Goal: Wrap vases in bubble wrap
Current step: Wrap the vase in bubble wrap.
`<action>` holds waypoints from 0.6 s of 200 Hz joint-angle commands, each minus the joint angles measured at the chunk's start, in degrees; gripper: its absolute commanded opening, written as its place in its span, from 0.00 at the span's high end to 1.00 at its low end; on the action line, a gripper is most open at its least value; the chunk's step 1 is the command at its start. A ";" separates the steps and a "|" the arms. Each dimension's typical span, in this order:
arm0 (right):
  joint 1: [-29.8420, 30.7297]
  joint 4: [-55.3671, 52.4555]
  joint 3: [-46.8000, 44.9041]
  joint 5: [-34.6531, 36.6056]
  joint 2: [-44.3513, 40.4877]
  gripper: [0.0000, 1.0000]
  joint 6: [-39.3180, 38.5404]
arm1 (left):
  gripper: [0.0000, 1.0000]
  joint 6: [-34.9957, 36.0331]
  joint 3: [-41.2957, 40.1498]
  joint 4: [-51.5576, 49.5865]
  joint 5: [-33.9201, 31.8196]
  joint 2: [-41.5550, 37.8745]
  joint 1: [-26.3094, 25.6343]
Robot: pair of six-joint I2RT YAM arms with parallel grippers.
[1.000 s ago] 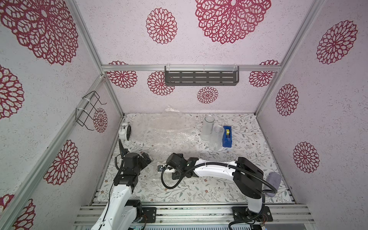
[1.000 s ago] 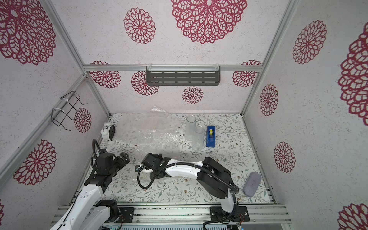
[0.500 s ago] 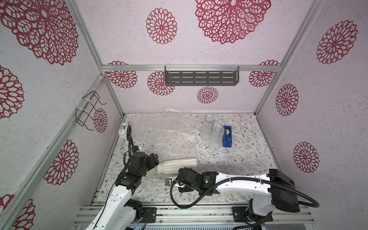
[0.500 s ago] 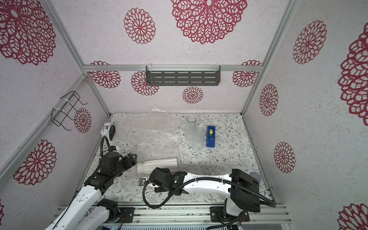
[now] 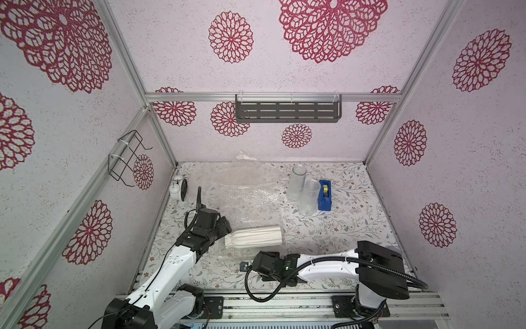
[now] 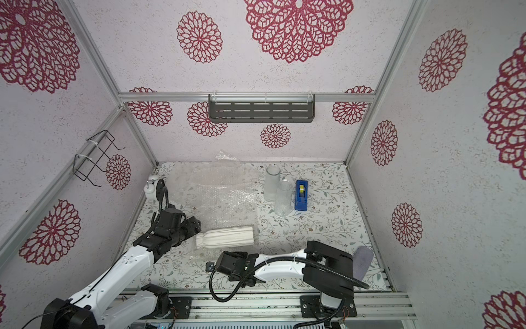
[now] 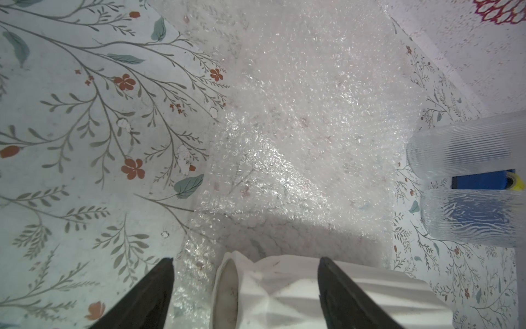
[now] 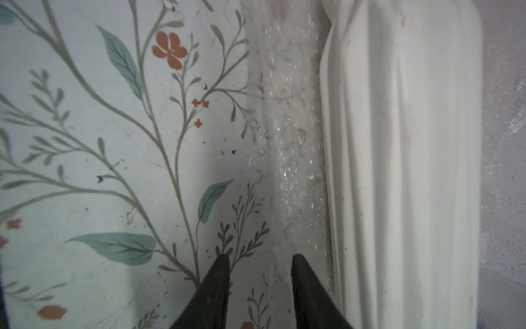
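Remote-station view of the bimanual cell. The white ribbed ceramic vase (image 5: 253, 235) lies on its side near the front of the floral-print table (image 5: 336, 236), with its narrow mouth toward the left arm. It rests on the near part of the clear, crinkled bubble-wrap sheet (image 5: 244, 193), which spreads from under the vase back toward the rear wall. In the right wrist view I see only a narrow strip of bubble wrap (image 8: 290, 142) past the vase's near flank before bare table begins. The left gripper (image 7: 244, 260) stands wide, its fingers straddling the vase mouth. Wrap shows between one finger and the rim, and I see no clamping. The right gripper (image 8: 260, 256) is narrow but not closed. It sits low over the table just beside that free edge, fingers parallel to the vase body, and I can make out nothing held between them. In both top views the frosted glass cylinder (image 5: 297, 182) and the shorter clear ribbed glass (image 5: 308, 199) stand upright close together, just off the sheet's right edge. The blue tape dispenser (image 5: 324, 195) stands just beside them. A small white alarm clock (image 5: 178, 186) sits in the far left corner. Open table runs from the lying vase to the right wall, while the left arm works close to the left wall.
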 commanded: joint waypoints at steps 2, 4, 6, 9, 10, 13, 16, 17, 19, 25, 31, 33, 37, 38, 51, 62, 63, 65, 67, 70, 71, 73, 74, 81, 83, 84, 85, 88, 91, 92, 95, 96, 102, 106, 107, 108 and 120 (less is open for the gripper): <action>-0.87 4.84 -1.13 5.32 0.34 0.61 -1.37 | 0.18 0.58 0.90 0.59 0.72 3.09 -0.11; -0.91 5.21 -1.31 5.37 0.39 0.61 -1.47 | 0.18 0.55 0.91 0.77 0.87 3.40 -0.11; -0.96 5.52 -1.53 5.56 0.43 0.61 -1.58 | 0.18 0.47 0.96 0.93 1.12 3.68 -0.09; -1.00 6.10 -1.79 5.76 0.58 0.61 -1.80 | 0.18 0.48 0.99 1.19 1.41 4.01 -0.10; -1.08 6.24 -1.90 5.84 0.64 0.61 -1.84 | 0.18 0.47 0.99 1.23 1.45 4.08 -0.09; -1.07 6.66 -2.06 6.03 0.72 0.61 -2.02 | 0.18 0.41 1.05 1.41 1.96 4.41 -0.06; -1.07 7.08 -2.20 6.23 0.90 0.61 -2.18 | 0.18 0.30 1.09 1.52 2.23 4.75 -0.15; -1.07 7.21 -2.28 6.29 0.94 0.61 -2.25 | 0.18 0.29 1.13 1.57 2.30 4.80 -0.12; -1.11 7.43 -2.37 6.38 1.07 0.61 -2.37 | 0.18 0.21 1.21 1.65 2.47 4.95 -0.13; -1.17 8.07 -2.62 6.80 1.41 0.62 -2.69 | 0.18 0.33 1.42 1.69 2.60 5.50 -0.10; -1.17 8.39 -2.71 7.37 1.90 0.64 -3.01 | 0.18 0.40 1.61 1.73 2.72 5.96 -0.16; -1.16 8.51 -2.72 7.62 2.10 0.65 -3.20 | 0.18 0.48 1.72 1.78 2.77 6.17 -0.16; -1.16 8.72 -2.72 8.11 2.34 0.67 -3.32 | 0.18 0.53 1.79 1.75 2.78 6.40 -0.13; -1.16 8.74 -2.72 8.15 2.40 0.67 -3.35 | 0.18 0.53 1.84 1.73 2.80 6.46 -0.11; -1.26 9.48 -2.86 8.69 2.80 0.72 -3.53 | 0.18 0.82 2.29 1.77 2.66 7.37 -0.08; -1.30 10.62 -3.32 8.71 2.66 0.75 -3.67 | 0.18 1.48 3.10 1.26 2.14 8.20 -0.24; -1.27 10.70 -3.37 8.72 2.69 0.76 -3.70 | 0.18 1.58 3.19 1.18 2.04 8.28 -0.29; -1.25 10.93 -3.43 8.73 2.72 0.76 -3.78 | 0.18 1.70 3.42 1.01 1.94 8.50 -0.33; -1.27 11.01 -3.49 8.66 2.66 0.77 -3.76 | 0.18 1.88 3.56 0.77 1.74 8.65 -0.34; -1.25 11.24 -3.58 8.71 2.62 0.78 -3.73 | 0.18 2.12 3.88 0.45 1.46 8.99 -0.37; -1.29 11.27 -3.63 8.72 2.63 0.79 -3.73 | 0.18 2.12 3.94 0.38 1.39 9.08 -0.36; -1.30 11.41 -3.67 8.66 2.55 0.80 -3.73 | 0.18 2.25 4.13 0.13 1.19 9.23 -0.41; -1.32 11.44 -3.68 8.65 2.51 0.81 -3.73 | 0.18 2.32 4.24 0.00 1.08 9.33 -0.38; -1.32 11.85 -3.68 8.76 2.53 0.88 -3.88 | 0.18 2.69 4.80 -0.58 0.49 9.96 -0.35; -1.29 11.94 -3.68 8.96 2.50 0.89 -3.81 | 0.18 2.88 4.92 -0.64 0.46 10.13 -0.41; -1.31 12.02 -3.73 9.02 2.53 0.90 -3.81 | 0.18 2.89 4.98 -0.65 0.45 10.17 -0.42; -1.32 12.10 -3.75 9.09 2.49 0.90 -3.81 | 0.18 2.90 5.01 -0.66 0.45 10.28 -0.42; -1.26 12.34 -3.77 9.16 2.49 0.92 -3.78 | 0.18 3.03 5.12 -0.66 0.35 10.46 -0.39; -1.25 12.54 -3.77 9.24 2.52 0.94 -3.78 | 0.18 3.14 5.21 -0.66 0.33 10.63 -0.40; -1.25 12.63 -3.81 9.21 2.49 0.94 -3.75 | 0.18 3.16 5.22 -0.62 0.30 10.69 -0.42; -1.25 12.89 -3.85 9.07 2.38 0.95 -3.65 | 0.18 3.24 5.30 -0.58 0.27 10.80 -0.36; -1.29 13.02 -3.90 9.08 2.38 0.95 -3.69 | 0.18 3.25 5.35 -0.58 0.23 10.86 -0.35; -1.29 13.72 -4.16 9.02 2.21 0.98 -3.59 | 0.18 3.30 5.48 -0.45 0.19 11.16 -0.44; -1.30 14.27 -4.28 9.14 2.02 1.00 -3.43 | 0.18 3.35 5.57 -0.33 0.31 11.33 -0.46; -1.27 14.33 -4.29 9.15 2.02 1.00 -3.36 | 0.18 3.39 5.61 -0.32 0.29 11.39 -0.49; -1.30 14.40 -4.29 9.07 2.02 1.00 -3.32 | 0.18 3.37 5.64 -0.32 0.28 11.42 -0.46; -1.29 15.67 -4.77 8.54 1.44 1.00 -2.96 | 0.19 3.69 6.24 -0.43 0.03 12.11 -0.66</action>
